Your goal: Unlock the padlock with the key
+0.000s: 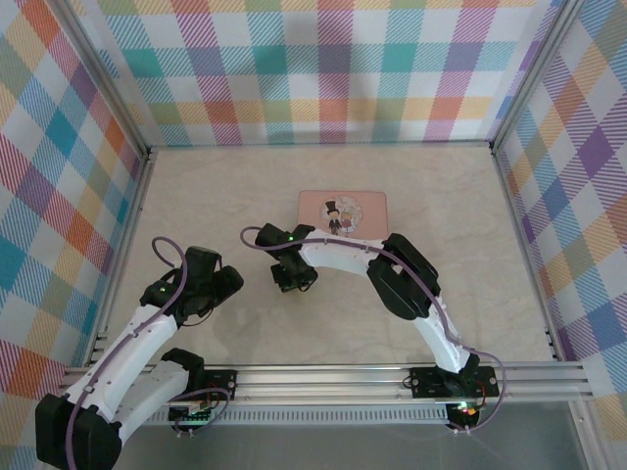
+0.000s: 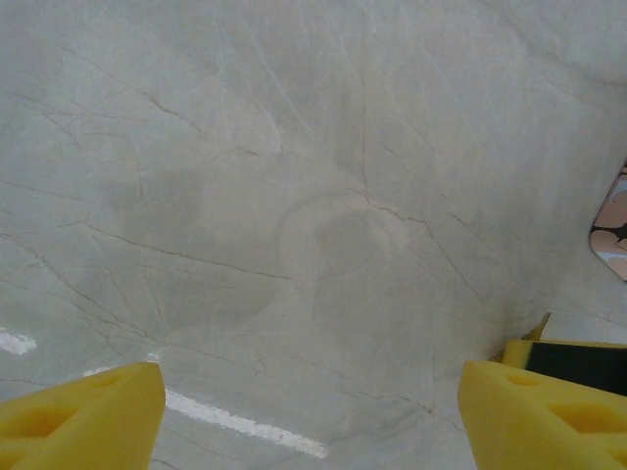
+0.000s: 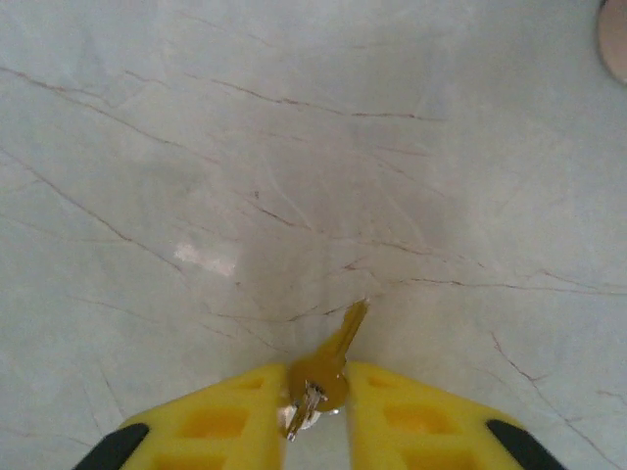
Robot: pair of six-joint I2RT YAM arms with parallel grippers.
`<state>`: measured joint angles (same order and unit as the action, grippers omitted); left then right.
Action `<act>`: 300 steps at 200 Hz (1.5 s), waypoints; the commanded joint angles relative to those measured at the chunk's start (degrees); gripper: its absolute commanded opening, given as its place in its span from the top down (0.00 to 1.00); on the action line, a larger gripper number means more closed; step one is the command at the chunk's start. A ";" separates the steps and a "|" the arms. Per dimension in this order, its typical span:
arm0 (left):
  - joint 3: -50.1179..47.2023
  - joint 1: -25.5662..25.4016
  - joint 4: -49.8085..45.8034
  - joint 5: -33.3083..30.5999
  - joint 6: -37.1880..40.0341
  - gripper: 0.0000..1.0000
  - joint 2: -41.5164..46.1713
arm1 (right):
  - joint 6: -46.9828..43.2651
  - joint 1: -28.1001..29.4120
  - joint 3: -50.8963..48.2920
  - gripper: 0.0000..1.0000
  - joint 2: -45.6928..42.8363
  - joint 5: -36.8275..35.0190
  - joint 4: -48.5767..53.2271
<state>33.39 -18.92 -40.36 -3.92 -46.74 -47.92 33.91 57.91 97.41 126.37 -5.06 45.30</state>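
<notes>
The key (image 3: pixel 331 357) sits right at the tip of the right gripper (image 3: pixel 320 379). Its round brassy head is pinched between the two yellow fingertips (image 3: pixel 250 411), which are clenched on it with hardly any gap left on either side. The blade sticks out past the tips, pointing away from the wrist and a little to the right, low over the pale veined table (image 3: pixel 294 147). Whether the blade touches the surface cannot be told. A small silvery ring (image 3: pixel 297 411) hangs from the key's head, down in the narrow slot between the fingers.

From above, the right gripper (image 1: pixel 292 282) reaches in toward the middle of the table (image 1: pixel 470 196), just in front of the near left corner of the pink tin (image 1: pixel 364 208). The key itself is too small to make out from there.

The left gripper (image 1: pixel 223 284) hovers to the left of it, near but apart. In its own wrist view the left gripper (image 2: pixel 309 384) is released, its yellow fingers (image 2: pixel 88 416) spread wide over bare marble with nothing between them.

The pink tin lies flat with its lid closed, a cartoon couple printed on top, so its contents are hidden. One rounded corner of the tin (image 2: pixel 612 220) shows at the right edge of the left wrist view, and another corner (image 3: pixel 615 39) at the top right of the right wrist view. Plaid walls (image 1: pixel 323 69) enclose the table.
</notes>
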 commanded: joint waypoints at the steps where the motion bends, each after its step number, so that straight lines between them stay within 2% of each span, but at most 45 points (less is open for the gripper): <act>1: -0.60 0.89 0.32 0.35 -0.39 0.21 0.12 | -0.08 1.40 -0.35 0.85 4.62 -0.56 -0.12; 14: -0.70 0.90 0.32 0.30 -0.52 0.21 0.16 | -0.25 1.58 -0.99 0.94 4.42 -0.81 -0.46; 38: -0.60 0.90 0.59 0.37 -0.65 0.21 0.08 | -0.64 1.68 -4.37 0.99 1.40 -1.34 -3.60; 75: 0.36 0.90 1.65 1.30 -0.52 0.21 -0.64 | -3.02 1.59 -12.72 1.00 -8.97 -2.70 -13.23; 124: 3.57 0.90 5.53 5.28 2.61 0.19 -1.62 | -10.68 1.33 -23.91 1.00 -24.84 -5.35 -25.69; 155: 6.91 0.90 10.51 12.31 5.53 0.18 -3.03 | -16.97 1.00 -30.78 1.00 -34.91 -4.14 -31.83; 188: 10.53 0.90 18.03 22.26 6.62 0.21 -4.87 | -18.96 -1.77 -35.39 1.00 -44.84 -1.61 -33.71; 237: 12.83 0.81 34.98 37.91 2.03 0.25 -6.00 | -19.85 -6.74 -42.34 1.00 -59.63 6.47 -38.61; 270: 15.53 -1.42 39.11 40.55 1.70 0.29 -5.73 | -20.06 -9.92 -43.69 1.00 -65.00 12.51 -37.88; 300: 20.56 -6.75 35.64 40.02 5.84 0.35 -7.57 | -21.25 -10.53 -43.01 1.00 -65.55 14.70 -35.04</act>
<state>49.28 -21.91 -5.98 33.52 -43.92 -54.35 14.50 47.70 54.74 60.97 5.17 9.13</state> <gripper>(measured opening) 0.665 0.067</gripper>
